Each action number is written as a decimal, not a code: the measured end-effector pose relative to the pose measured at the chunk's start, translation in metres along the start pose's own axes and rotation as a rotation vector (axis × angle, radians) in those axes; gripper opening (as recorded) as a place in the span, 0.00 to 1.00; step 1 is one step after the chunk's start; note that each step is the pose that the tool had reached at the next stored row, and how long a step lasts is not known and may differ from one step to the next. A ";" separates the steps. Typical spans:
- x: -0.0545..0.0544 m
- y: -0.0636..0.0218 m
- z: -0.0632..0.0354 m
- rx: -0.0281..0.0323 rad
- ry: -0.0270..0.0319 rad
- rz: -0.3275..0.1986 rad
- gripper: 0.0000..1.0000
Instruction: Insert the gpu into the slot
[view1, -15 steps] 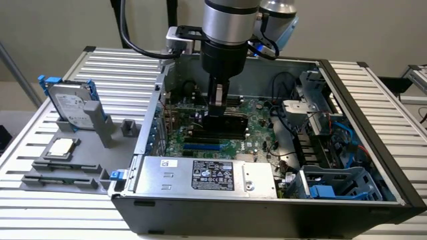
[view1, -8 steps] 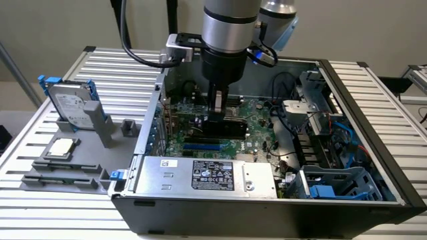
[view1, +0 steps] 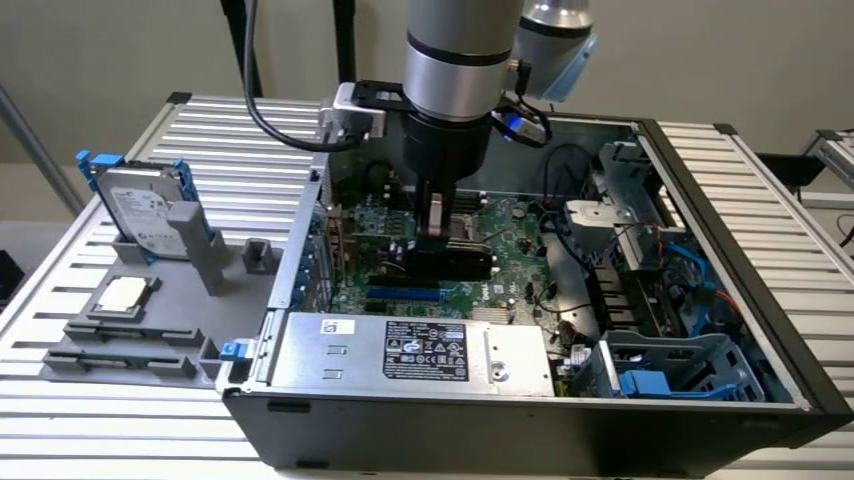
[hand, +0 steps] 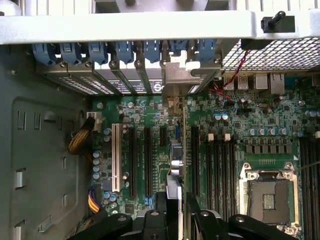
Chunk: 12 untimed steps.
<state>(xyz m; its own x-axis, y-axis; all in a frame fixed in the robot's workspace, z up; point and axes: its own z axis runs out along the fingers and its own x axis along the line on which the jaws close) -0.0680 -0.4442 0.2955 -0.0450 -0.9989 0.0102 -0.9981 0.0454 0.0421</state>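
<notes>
inside the open computer case (view1: 534, 440), the gripper (view1: 438, 240) is pinching the gpu (view1: 457, 265) between its fingers (hand: 161, 207), holding the card on edge above the motherboard (view1: 521, 225). in the exterior view the blue slot (view1: 403, 295) is lying just beside the card's lower edge; whether the two are touching cannot be told. in the wrist view the card is showing edge-on between the fingers, over the board's long connectors (hand: 148, 160).

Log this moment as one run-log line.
arm: inside open case | gripper: shut on gpu | gpu: upright above motherboard | slot: exposed, gpu not seated
</notes>
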 end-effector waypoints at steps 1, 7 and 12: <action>0.000 0.0001 0.0009 -0.0002 -0.0005 0.000 0.26; 0.000 0.0025 0.0059 -0.0020 -0.0044 0.010 0.26; 0.000 0.0040 0.0088 -0.0086 -0.0062 0.027 0.26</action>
<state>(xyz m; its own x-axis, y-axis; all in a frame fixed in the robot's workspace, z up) -0.0723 -0.4442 0.2869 -0.0725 -0.9974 0.0052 -0.9961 0.0727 0.0505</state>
